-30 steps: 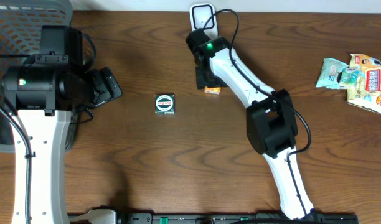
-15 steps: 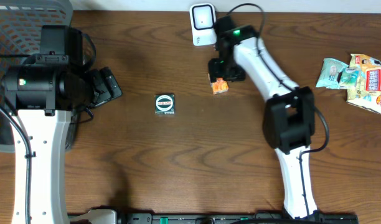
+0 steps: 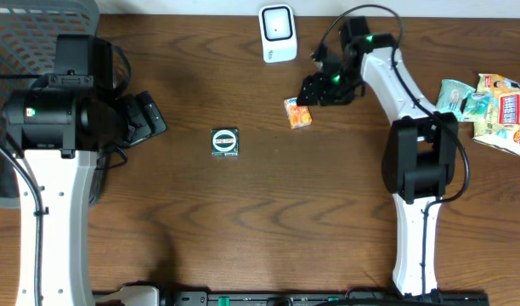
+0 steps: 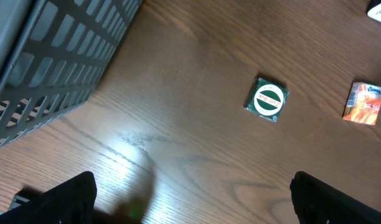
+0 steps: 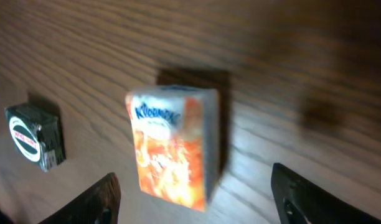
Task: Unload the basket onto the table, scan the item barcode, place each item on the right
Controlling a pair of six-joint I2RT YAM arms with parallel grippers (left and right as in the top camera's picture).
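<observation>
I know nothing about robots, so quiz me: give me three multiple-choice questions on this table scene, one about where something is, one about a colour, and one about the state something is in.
1. Where is the orange tissue pack?
A. In a basket.
B. On the table, near the scanner.
C. On a pile of snack bags.

2. What colour is the scanner's body?
A. Black.
B. Red.
C. White.

3. How is the right gripper?
A. Open, not holding the pack.
B. Shut on the pack.
C. Shut on nothing.

Answers:
1 B: seen from overhead, the pack lies on bare wood just below and right of the scanner.
2 C: its casing shows white from above.
3 A: the wrist view shows both fingers spread wide, clear of the pack.
</observation>
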